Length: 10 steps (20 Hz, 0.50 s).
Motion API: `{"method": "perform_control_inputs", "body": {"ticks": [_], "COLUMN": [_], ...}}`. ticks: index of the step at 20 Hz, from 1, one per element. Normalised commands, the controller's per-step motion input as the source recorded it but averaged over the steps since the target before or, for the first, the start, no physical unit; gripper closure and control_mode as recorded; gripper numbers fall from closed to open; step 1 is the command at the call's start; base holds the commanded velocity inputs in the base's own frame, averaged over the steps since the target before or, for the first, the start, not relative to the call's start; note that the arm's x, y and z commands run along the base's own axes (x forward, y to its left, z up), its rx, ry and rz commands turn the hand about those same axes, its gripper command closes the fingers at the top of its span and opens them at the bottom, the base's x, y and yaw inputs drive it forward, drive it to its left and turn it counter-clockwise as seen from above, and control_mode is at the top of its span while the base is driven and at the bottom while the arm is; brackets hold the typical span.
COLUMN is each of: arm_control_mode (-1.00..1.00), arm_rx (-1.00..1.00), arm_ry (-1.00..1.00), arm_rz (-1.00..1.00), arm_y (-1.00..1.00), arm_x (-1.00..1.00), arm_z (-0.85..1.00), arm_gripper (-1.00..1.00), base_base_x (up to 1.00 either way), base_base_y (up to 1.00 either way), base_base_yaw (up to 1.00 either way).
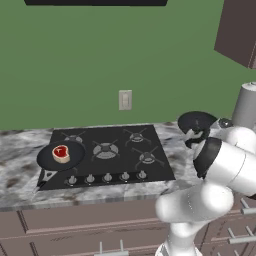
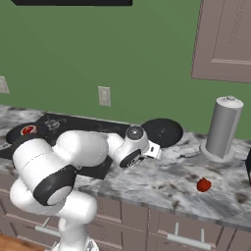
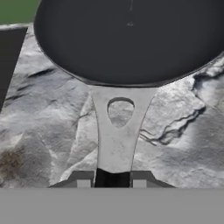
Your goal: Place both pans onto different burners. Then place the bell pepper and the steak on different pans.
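So the pincer (image 3: 112, 178) is sitting closed on the tip of the second pan's handle (image 3: 117, 144), that flat pale handle with the teardrop hole in it. The two finger tips (image 3: 82, 179) are pressing in on either side of the handle's end, so it's clamped down, not hanging open. The empty black pan (image 3: 127, 39) itself is stretching straight out ahead of the pincer, held up above the marble counter (image 3: 43, 127) just off the right edge of the black cooktop (image 1: 107, 152).

Well off to the pincer's left, the other pan (image 1: 61, 156) is sitting on the front-left burner, and the steak (image 1: 61, 153) is lying inside it, red with the pale fat rim. The other burners (image 1: 105, 149) between that pan and the pincer are standing bare.

Over on the pincer's right, the red bell pepper (image 2: 204, 185) is lying on the counter near the front edge, well apart from the held pan. A grey paper towel roll (image 2: 223, 128) is standing upright further back on that same side, near the green wall
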Motion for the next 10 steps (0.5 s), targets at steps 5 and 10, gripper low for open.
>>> {"method": "perform_control_inputs", "body": {"ticks": [5, 10], "arm_control_mode": [-1.0, -1.0], "arm_rx": [-0.04, -0.01], "arm_ry": [0.01, -0.02], "arm_rz": [0.06, 0.01], "arm_y": [0.26, 0.38], "arm_x": [-0.22, -0.39], "arm_z": [0.56, 0.18], "arm_gripper": [1.0, 1.0], "base_base_x": [0.0, 0.0], "base_base_y": [0.0, 0.0], "base_base_yaw": [0.0, 0.0]}}
